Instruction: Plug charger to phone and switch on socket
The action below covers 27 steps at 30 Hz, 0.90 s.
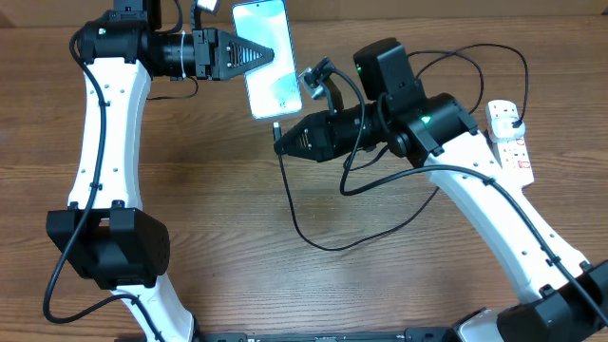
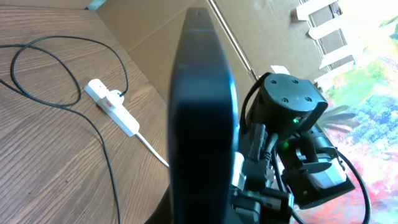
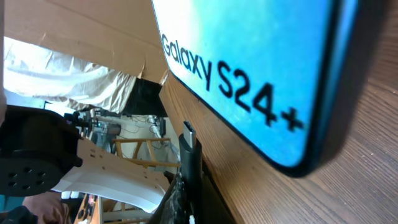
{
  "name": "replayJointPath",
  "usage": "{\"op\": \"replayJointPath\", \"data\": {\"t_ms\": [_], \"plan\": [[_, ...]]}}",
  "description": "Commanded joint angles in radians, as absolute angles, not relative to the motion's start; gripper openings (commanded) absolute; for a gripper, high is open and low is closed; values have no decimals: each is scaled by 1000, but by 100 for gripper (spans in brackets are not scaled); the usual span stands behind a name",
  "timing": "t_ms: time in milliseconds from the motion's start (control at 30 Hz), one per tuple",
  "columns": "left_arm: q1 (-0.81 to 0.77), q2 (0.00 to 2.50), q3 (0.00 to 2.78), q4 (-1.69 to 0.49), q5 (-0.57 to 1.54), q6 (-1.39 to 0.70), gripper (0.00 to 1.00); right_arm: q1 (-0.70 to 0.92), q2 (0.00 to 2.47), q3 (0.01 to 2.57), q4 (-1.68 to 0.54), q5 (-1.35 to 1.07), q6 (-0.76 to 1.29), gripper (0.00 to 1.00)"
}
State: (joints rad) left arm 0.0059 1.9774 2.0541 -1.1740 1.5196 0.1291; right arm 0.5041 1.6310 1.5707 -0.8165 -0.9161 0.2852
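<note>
Nearly there: tip of the charger sits just short of the phone.
Left gripper is clenched on the phone's side at the far worktop. The right gripper grasps the charger near its tip, aimed at the bottom edge. An off-line push could skid along the frame, twist the phone or bend the tip. The socket lies well apart.

Phone up top, socket way off to the right, charger strung between them

The phone is at the far middle of the table, with the left gripper on it from the left. The right gripper is just in front of its near edge with the charger tip. The cable loops nearer, then runs back right to the socket.
</note>
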Motion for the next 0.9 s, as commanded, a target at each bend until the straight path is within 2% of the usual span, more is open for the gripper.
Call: {"op": "replayJointPath", "data": {"t_ms": [0, 867], "plan": [[-1, 1969, 2064, -1171, 1583, 108, 4, 509, 1629, 1578, -815, -894, 288, 4], [-1, 1969, 2064, -1170, 1583, 112, 4, 487, 1629, 1578, -781, -856, 314, 4]]}}
